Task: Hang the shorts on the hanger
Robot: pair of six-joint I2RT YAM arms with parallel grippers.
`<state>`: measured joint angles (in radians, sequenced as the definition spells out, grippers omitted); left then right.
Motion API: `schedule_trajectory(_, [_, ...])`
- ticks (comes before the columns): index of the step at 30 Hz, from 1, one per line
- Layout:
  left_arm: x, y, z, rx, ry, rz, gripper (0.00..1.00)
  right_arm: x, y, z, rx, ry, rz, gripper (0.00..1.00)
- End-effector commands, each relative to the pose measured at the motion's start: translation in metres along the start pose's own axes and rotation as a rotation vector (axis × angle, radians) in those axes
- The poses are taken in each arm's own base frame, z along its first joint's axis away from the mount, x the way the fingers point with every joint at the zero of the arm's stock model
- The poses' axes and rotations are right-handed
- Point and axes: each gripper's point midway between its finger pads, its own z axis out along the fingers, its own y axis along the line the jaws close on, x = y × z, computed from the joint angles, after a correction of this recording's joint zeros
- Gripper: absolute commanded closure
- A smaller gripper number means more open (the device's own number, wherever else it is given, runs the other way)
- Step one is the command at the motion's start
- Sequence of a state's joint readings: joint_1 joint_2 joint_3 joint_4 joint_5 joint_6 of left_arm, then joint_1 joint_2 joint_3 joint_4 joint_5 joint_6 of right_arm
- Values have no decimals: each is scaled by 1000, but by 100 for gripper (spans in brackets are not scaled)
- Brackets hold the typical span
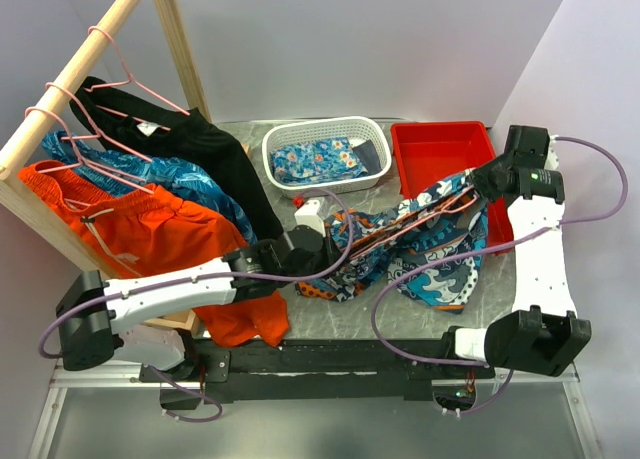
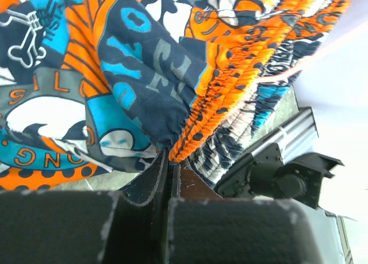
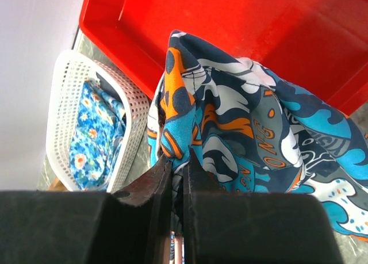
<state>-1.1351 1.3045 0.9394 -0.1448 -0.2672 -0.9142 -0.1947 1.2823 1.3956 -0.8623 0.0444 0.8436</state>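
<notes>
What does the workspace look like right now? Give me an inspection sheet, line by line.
Surface: grey marbled table, largely covered.
Job's things: shorts stretched between both grippers; hanger seems to run along the waistband.
Clutter: white basket holding floral cloth; red tray.
Grippers: left gripper shut on the waistband; right gripper shut on the shorts' other end.
Cables: purple cables loop off both arms; one crosses the shorts in the top view.
Surroundings: wooden rack at left with hung clothes on spare hangers; white walls.
</notes>
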Motion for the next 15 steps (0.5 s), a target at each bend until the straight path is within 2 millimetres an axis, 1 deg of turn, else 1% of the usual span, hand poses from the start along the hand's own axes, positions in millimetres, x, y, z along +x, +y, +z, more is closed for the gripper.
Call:
schedule_trajectory(1, [11, 9, -24, -53, 108, 112, 99, -59, 33, -26, -95, -295, 25, 100])
schedule_trajectory(2, [4, -6, -28, -9, 106, 125, 99, -53, 35, -26, -93, -284, 17, 100])
schedule_trajectory(3, [0, -12, -29, 3, 104, 131, 99, -47, 40, -27, -109, -265, 10, 100])
schedule_trajectory(4, [-3, -18, -29, 12, 100, 138, 99, -35, 50, -29, -137, -240, -5, 100])
schedule_trajectory(5, [-16, -30, -31, 33, 71, 157, 99, -27, 53, -29, -141, -225, -16, 100])
schedule_trajectory(7, [-23, -36, -24, 21, 61, 181, 98, -13, 62, -32, -166, -193, -32, 100])
schedule_trajectory(8, [-35, -47, -26, 33, 38, 198, 96, -7, 69, -35, -202, -177, -36, 100])
schedule_trajectory(9, [-34, -51, -20, 38, 47, 211, 84, -1, 69, -33, -216, -151, -45, 100])
schedule_trajectory(10, [-36, -58, -18, 61, 49, 222, 78, 5, 73, -34, -237, -118, -63, 100])
schedule_trajectory(11, [-40, -65, -17, 83, 40, 239, 75, 10, 71, -30, -223, -92, -79, 100])
schedule_trajectory(13, [-38, -74, -9, 119, 48, 253, 66, 12, 77, -32, -239, -68, -120, 100])
schedule_trajectory(14, [-41, -80, -7, 134, 41, 263, 62, 19, 81, -31, -263, -29, -140, 100])
schedule_trajectory(15, [-39, -82, -2, 138, 48, 269, 60, 23, 84, -31, -279, -7, -158, 100])
